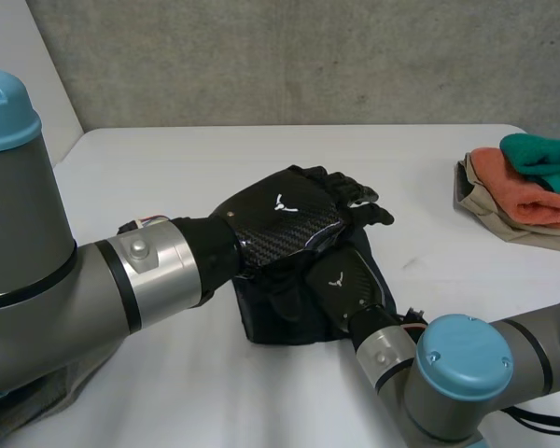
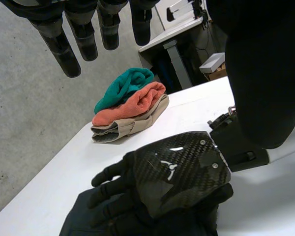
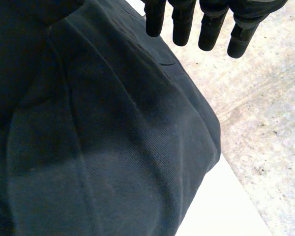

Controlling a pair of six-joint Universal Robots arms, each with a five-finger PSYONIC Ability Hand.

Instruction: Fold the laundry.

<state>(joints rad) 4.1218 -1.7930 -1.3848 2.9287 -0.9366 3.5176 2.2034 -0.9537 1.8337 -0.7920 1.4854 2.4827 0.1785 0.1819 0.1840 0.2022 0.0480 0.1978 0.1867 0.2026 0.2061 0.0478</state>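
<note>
Both straight-fingered: left hand (image 1: 280, 219) above right hand (image 1: 341, 285), only the right seemingly flat on cloth (image 1: 280, 327).

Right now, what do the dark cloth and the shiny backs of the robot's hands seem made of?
The dark cloth: woven, twill-like fabric, matte; fine diagonal ribs and stitched seams show. Backs of the left hand and right hand: likely carbon fibre, glossy; a small checkered weave with bright glints, though it could be a printed shell.
</note>
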